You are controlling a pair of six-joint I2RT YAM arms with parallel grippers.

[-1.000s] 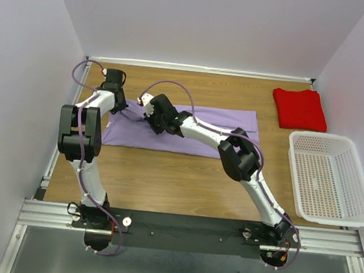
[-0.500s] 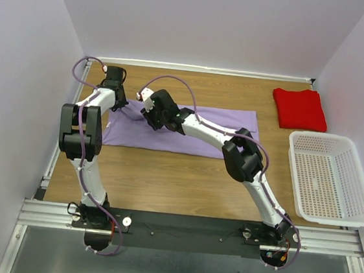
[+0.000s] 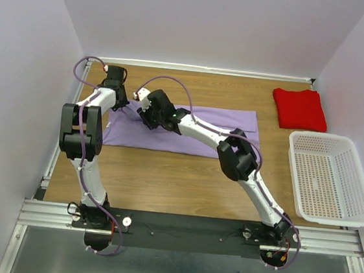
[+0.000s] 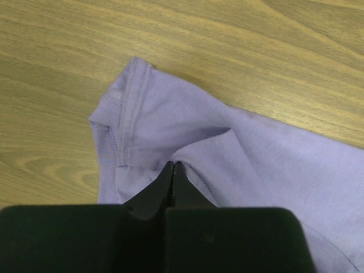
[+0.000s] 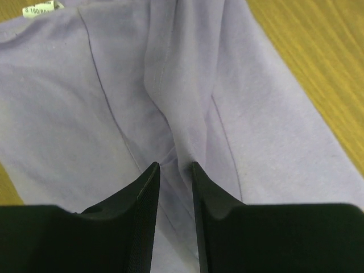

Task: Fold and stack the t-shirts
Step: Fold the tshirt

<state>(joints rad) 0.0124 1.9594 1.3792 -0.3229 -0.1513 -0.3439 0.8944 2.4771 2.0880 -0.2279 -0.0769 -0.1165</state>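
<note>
Gripping the lavender t-shirt [image 3: 159, 140] at its left end: pinching a hemmed fold with the left hand [image 4: 173, 165] clamped, straddling a ridge just beside with the right hand [image 5: 173, 166] part open; long axis stretching rightward across the worktop [image 3: 165, 174] toward the folded red t-shirt [image 3: 299, 108]

White perforated basket [image 3: 328, 181] at the wooden table's [image 3: 165, 174] right edge

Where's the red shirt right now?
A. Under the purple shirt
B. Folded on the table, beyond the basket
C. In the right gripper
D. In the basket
B: the red shirt lies folded on the table just past the basket, outside it and well apart from the purple shirt.
</note>
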